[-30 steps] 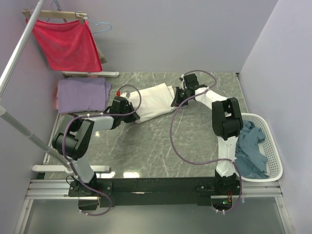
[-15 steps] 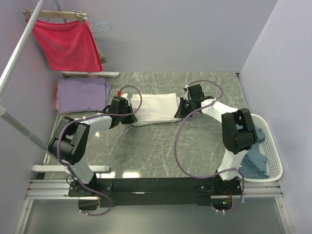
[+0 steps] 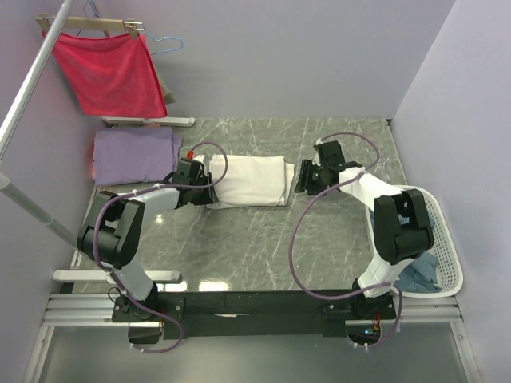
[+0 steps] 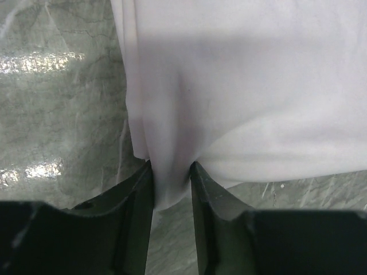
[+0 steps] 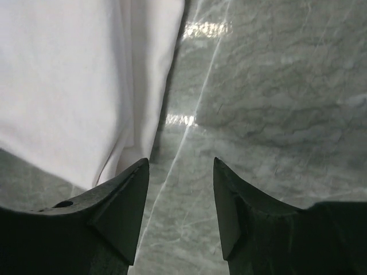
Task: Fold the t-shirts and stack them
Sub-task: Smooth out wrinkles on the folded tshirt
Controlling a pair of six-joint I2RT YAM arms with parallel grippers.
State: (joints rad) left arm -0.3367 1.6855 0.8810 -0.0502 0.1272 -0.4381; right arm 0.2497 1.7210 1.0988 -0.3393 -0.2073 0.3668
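white t-shirt (image 3: 251, 179) folded flat for stacking | left gripper (image 4: 172, 175) narrow astride hem, grip unclear | right gripper (image 5: 180, 167) spread, empty

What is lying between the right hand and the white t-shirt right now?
Only bare marble table. The right wrist view shows the right hand open over it, with the white t-shirt lying just beside one finger.

Folded white cotton t-shirt (image 4: 241, 86): cut off by top edge in both wrist views. Its fold sat between left gripper (image 4: 171, 167) fingers; pinched or loose, unclear. Grey-blue t-shirt (image 3: 421, 272) mostly hidden behind right arm (image 3: 399, 227).
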